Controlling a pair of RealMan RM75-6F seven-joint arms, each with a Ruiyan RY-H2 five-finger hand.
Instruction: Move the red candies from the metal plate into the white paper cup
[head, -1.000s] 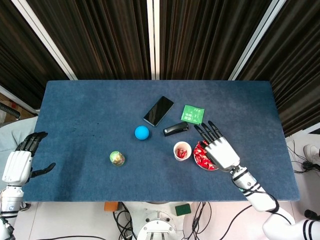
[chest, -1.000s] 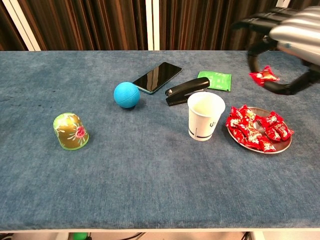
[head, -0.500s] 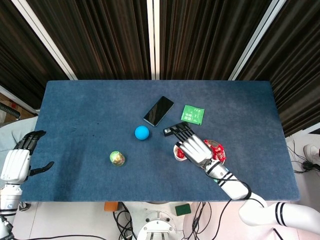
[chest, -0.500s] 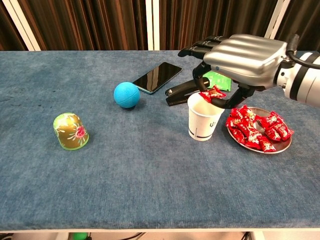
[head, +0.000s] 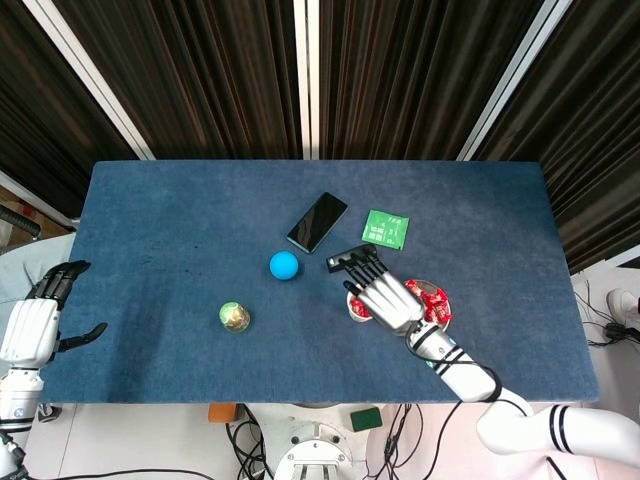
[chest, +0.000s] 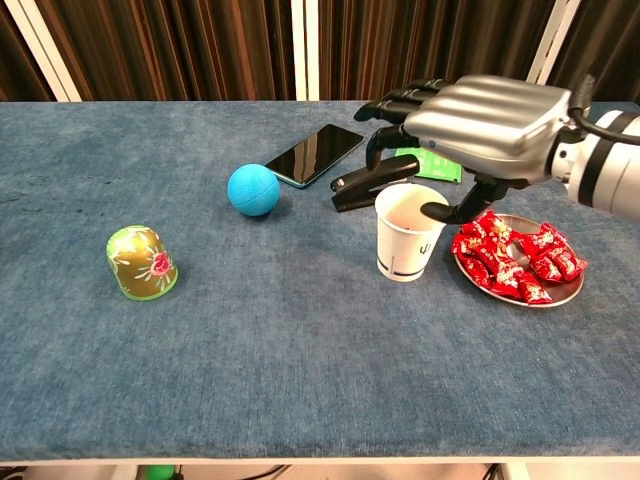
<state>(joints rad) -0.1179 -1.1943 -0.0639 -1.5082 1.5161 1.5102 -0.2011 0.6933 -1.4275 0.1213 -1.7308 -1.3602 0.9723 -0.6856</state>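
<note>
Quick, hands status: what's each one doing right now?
Left hand: open, holds nothing, off the table's left edge.
Right hand: open above the white paper cup, no candy visible between its fingers.

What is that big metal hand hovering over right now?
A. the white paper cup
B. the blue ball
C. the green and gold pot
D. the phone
A: the right hand hangs just above the open mouth of the paper cup, beside the plate of red candies.
</note>
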